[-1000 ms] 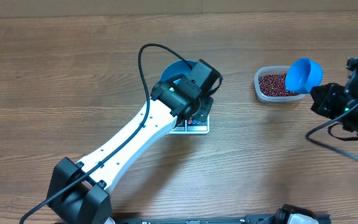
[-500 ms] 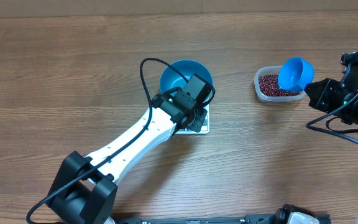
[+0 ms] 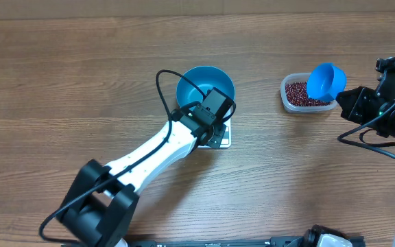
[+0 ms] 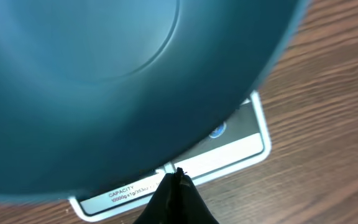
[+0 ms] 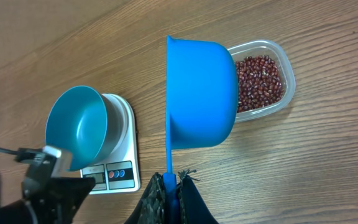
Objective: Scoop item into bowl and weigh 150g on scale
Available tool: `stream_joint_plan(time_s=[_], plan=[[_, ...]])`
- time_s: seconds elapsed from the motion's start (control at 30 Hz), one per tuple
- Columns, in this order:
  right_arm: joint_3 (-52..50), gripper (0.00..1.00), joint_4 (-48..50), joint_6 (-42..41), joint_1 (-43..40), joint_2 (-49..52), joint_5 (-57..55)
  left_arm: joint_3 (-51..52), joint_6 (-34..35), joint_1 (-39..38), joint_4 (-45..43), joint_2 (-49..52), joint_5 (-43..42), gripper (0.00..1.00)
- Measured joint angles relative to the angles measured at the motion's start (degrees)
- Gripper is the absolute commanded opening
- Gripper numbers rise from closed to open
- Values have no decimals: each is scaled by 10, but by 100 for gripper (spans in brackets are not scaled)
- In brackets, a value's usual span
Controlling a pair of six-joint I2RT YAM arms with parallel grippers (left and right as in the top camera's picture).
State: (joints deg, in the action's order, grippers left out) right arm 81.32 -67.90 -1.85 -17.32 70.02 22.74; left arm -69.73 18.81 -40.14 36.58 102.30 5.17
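Bowl [image 4: 104, 74] rests on the scale [image 4: 232, 148], just beyond the left gripper [image 4: 175, 184]

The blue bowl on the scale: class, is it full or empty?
Empty: the bowl shows bare blue inside; beans lie in the tub.

Overhead: scale [image 3: 225, 137] sits mostly under the bowl [image 3: 201, 86] and left arm [image 3: 163, 144]; its readout is too small to read. Left wrist: bowl is blurred and cut off at top and left, covers the scale's display, label print only partly legible. Right wrist: scoop [image 5: 201, 93] faces away, so its inside is hidden; it blocks part of the tub [image 5: 281, 93].
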Motion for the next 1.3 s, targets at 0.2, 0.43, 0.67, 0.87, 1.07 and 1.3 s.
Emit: stream_joint_plan(time_s=[0.2,0.43,0.67,0.87,1.07,1.3], plan=[[0,3,1,0,0,0,0,1,23,-11,-11,32,14,4],[0,3,2,0,0,0,0,1,38,-12,-19,32,37,4],[0,3,1,0,0,0,0,1,50,-12,-28,33,41,4],[0,3,2,0,0,0,0,1,53,-12,-36,40,41,4],[0,3,1,1,0,0,0,1,58,-12,-38,51,41,4],[0,3,1,1,0,0,0,2,64,-12,-51,54,41,4]])
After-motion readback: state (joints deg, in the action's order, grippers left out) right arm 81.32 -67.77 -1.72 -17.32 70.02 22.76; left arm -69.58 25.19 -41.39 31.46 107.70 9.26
